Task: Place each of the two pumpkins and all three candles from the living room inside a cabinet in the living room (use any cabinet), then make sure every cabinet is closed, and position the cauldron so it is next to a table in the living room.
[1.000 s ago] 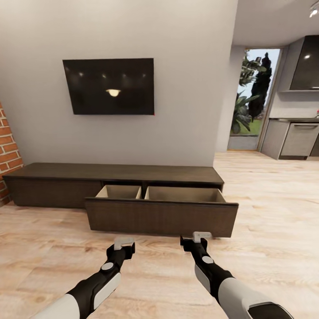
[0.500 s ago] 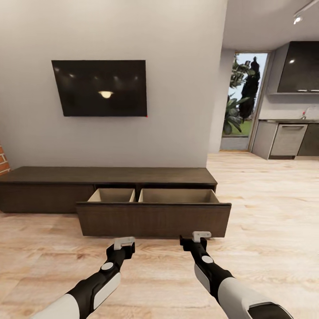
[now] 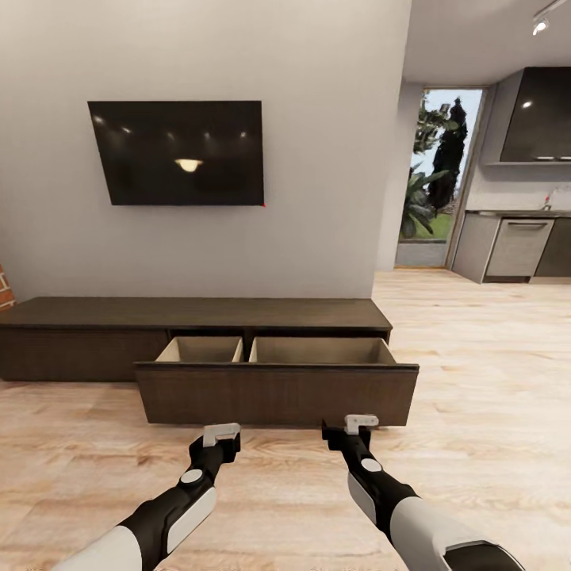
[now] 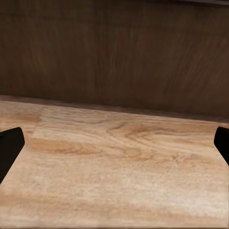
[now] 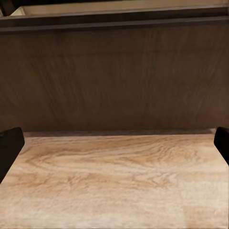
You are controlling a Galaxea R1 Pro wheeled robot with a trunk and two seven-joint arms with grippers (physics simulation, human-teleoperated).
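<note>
Camera panned slightly; cabinet drawer unchanged, pulled out | left hand, right hand wide, empty | judgement: push drawer front squarely, both hands level.

A home's living room is opening onto a kitchen: a wall-mounted television is hanging above a long, low cabinet, pale wood flooring is running through to grey kitchen units and a garden-facing glass door.

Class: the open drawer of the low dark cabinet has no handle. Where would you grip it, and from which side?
Grip the top edge of the drawer front from above: the face is flat and handleless, but behind that edge lie the open beige compartments.
</note>
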